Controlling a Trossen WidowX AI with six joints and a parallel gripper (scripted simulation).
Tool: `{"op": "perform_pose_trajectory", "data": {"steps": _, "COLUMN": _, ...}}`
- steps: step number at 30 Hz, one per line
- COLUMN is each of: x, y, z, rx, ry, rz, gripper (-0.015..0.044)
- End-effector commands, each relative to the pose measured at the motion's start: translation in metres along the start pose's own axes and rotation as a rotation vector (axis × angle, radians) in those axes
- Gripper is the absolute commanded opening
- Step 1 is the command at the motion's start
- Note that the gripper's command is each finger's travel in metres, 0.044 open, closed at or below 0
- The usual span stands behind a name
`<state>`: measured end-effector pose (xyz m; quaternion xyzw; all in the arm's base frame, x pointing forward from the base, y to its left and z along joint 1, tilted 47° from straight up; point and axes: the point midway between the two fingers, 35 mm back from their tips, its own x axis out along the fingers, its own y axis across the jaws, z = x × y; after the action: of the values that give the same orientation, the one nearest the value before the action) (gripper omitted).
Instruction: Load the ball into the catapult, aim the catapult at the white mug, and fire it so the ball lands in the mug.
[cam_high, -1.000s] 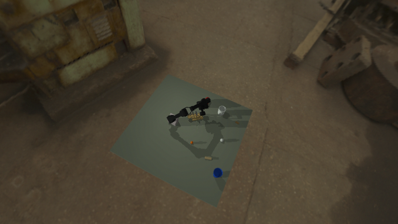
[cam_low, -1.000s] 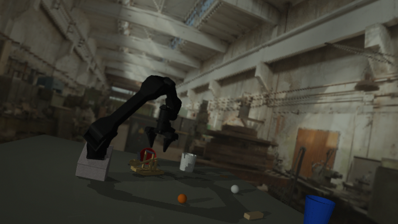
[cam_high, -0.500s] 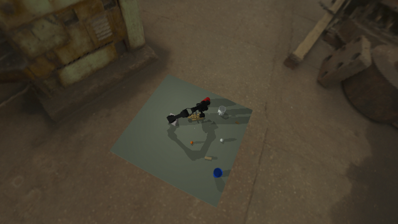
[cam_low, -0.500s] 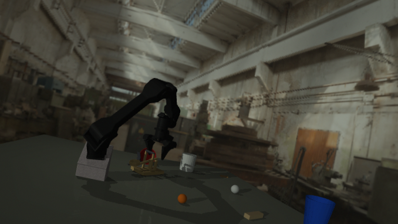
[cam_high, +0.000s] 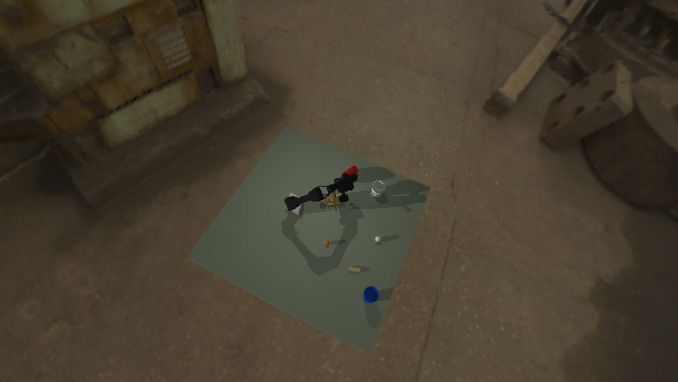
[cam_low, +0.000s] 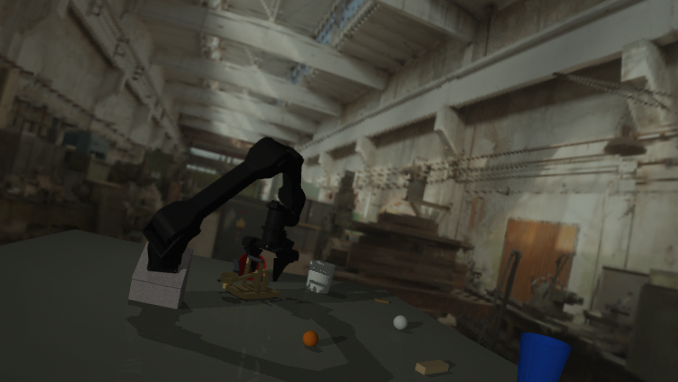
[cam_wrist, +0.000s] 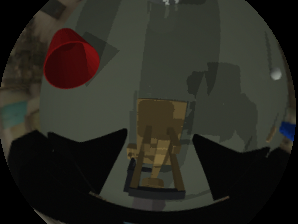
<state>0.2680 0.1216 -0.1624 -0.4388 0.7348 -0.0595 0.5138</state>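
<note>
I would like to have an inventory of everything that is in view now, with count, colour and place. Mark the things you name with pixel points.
mug (cam_high: 377, 188) (cam_low: 320, 276): 1, white, beyond the catapult
catapult (cam_high: 332, 200) (cam_low: 252, 291) (cam_wrist: 162, 112): 1, tan, below the hand
red cup (cam_high: 350, 171) (cam_wrist: 72, 62): 1, red, near the catapult
blue cup (cam_high: 371, 294) (cam_low: 543, 357) (cam_wrist: 288, 131): 1, blue, near the mat's edge
balls: 2, orange (cam_high: 326, 243) (cam_low: 310, 338) and white (cam_high: 377, 239) (cam_low: 400, 322) (cam_wrist: 275, 74), on the mat
blocks: 2, tan (cam_high: 354, 270) (cam_low: 431, 367) and brownish (cam_high: 404, 209) (cam_low: 382, 301), on the mat
mat (cam_high: 240, 240) (cam_low: 65, 320): 1, grey-green, under these things
machinery: several pieces, rusty, around the mat
base block (cam_low: 156, 291): 1, pale grey, under the arm
arm (cam_high: 305, 199) (cam_low: 222, 192): 1, black, on the base block
hand (cam_low: 265, 272) (cam_wrist: 161, 135): 1, black, open above the catapult
</note>
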Motion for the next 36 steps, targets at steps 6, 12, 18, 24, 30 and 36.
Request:
{"op": "perform_pose_trajectory", "data": {"steps": 6, "x": 0.017, "y": -0.001, "z": -0.001, "rx": -0.003, "ry": 0.000, "rz": -0.006, "gripper": 0.0440}}
{"op": "perform_pose_trajectory", "data": {"steps": 12, "x": 0.022, "y": -0.001, "z": -0.002, "rx": -0.003, "ry": 0.001, "rz": -0.007, "gripper": 0.0440}}
{"op": "perform_pose_trajectory", "data": {"steps": 18, "x": 0.019, "y": 0.000, "z": -0.001, "rx": 0.000, "ry": 0.002, "rz": -0.001, "gripper": 0.0282}}
{"op": "perform_pose_trajectory", "data": {"steps": 24, "x": 0.019, "y": 0.000, "z": -0.001, "rx": 0.000, "ry": 0.002, "rz": -0.001, "gripper": 0.0125}}
{"op": "perform_pose_trajectory", "data": {"steps": 30, "x": 0.016, "y": 0.000, "z": -0.001, "rx": 0.000, "ry": 0.002, "rz": -0.001, "gripper": 0.0065}}
{"op": "perform_pose_trajectory", "data": {"steps": 36, "x": -0.031, "y": 0.000, "z": -0.001, "rx": -0.001, "ry": 0.003, "rz": 0.000, "gripper": 0.0000}}
